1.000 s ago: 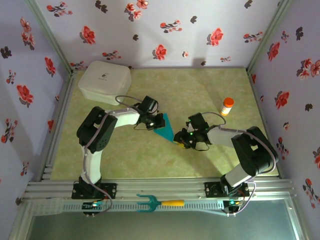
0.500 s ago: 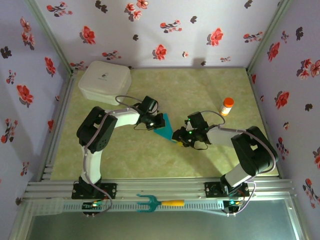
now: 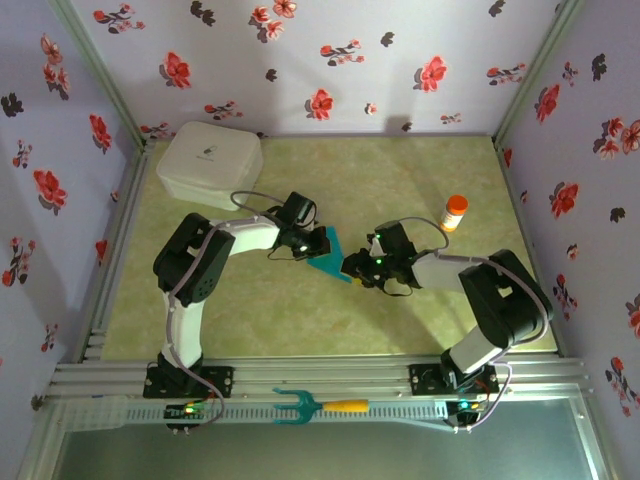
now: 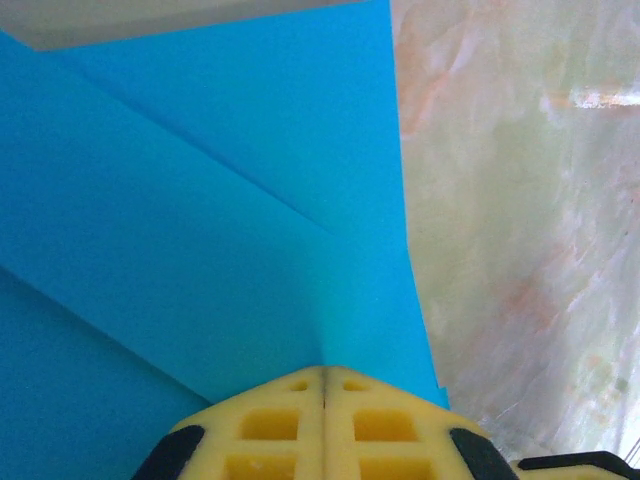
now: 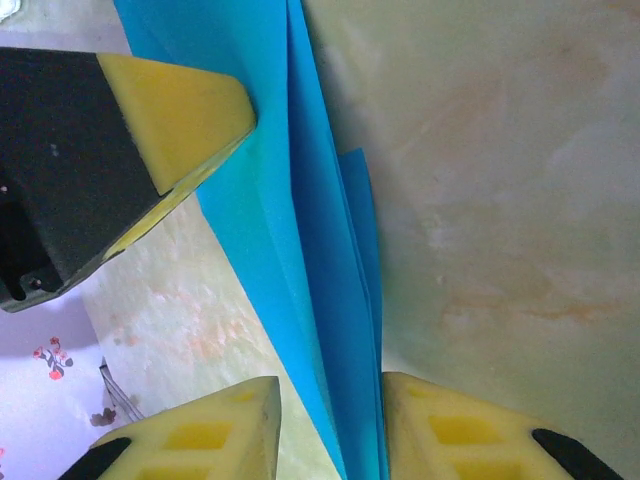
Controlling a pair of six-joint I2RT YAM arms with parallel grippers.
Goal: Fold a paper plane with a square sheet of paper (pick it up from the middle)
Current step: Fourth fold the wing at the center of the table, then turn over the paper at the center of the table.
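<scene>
Clearly a fold is in hand, about the middle of the table [image 3: 400,180]. On the left, the left gripper [image 4: 322,385] has its yellow pads pressed tight together on the paper [image 4: 200,250], which fans out from its tips showing a slanting crease and overlapping layers. The paper is already a narrow blue wedge, held on edge between the two arms rather than lying flat. On the right, the right gripper [image 5: 330,385] straddles the wedge's other end. Its fingers stand apart with the layered edge running down the gap, closer to one pad and clear of the other, so it is not clamping.

I judge this to be the lengthwise crease of the plane, partway done. The next move seems to call for the right fingers to close squarely on the layers without letting them slip out of line, once the left releases its pinch.

As for containers, a white box [image 3: 210,163] sits in the far left corner, lid down, contents hidden. A white bottle [image 3: 455,211] stands upright toward the right edge, orange cap on; I cannot tell what is inside.
</scene>
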